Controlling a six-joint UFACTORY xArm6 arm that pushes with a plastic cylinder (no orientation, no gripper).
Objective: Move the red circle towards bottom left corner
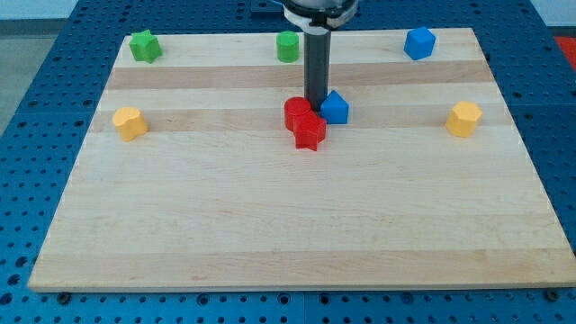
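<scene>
Tool (316, 103): plain dark rod, no jaws, holding nothing; end down at bench (270, 234) centre, touching upper right edge of red circle (296, 113). Left to right on pale, smooth wood-grain: green star (144, 46), yellow block (130, 122), green block (288, 46), red circle, red star (310, 131), blue block (334, 107), blue hexagon (419, 42), yellow hexagon (464, 118).
</scene>
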